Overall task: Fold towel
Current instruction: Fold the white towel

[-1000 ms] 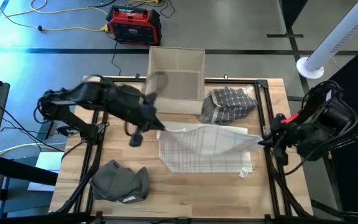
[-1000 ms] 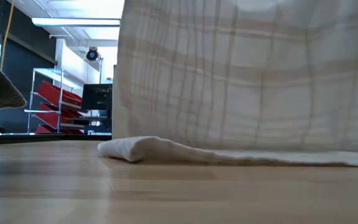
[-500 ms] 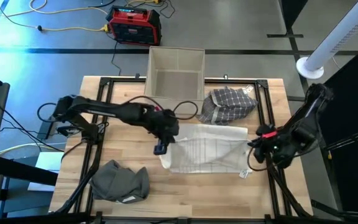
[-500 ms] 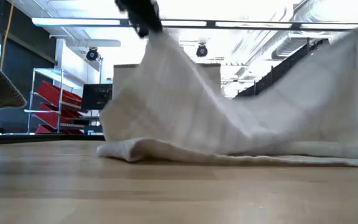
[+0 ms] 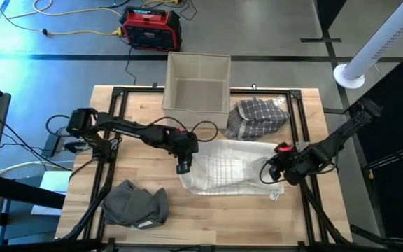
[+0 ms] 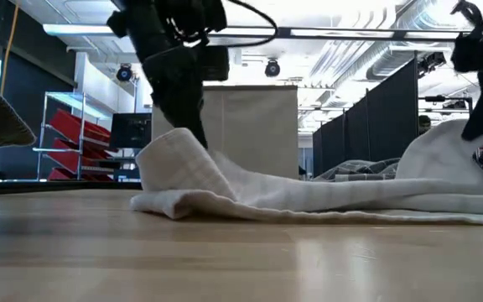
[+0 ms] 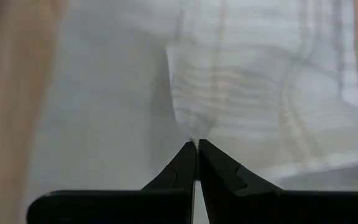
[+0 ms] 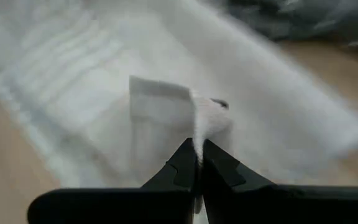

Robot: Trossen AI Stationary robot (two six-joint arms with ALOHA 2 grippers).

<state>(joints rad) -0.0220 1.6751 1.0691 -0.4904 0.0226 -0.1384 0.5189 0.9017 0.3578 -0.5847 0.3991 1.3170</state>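
3 cloths point(image 5: 233, 168), 1 bin point(image 5: 198, 82), 2 arms point(image 5: 128, 129)

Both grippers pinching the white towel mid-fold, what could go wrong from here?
1. The left gripper and right gripper each pinch only a thin bit of the white towel; a corner may slip out.
2. The near-left edge is already rolled up, so the fold may set bunched.
3. The checked cloth lies right by the towel's far edge and could get dragged.

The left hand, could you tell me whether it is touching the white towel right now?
Touching. In the left wrist view the left hand is shut, pinching a pucker of the white towel at its tips.
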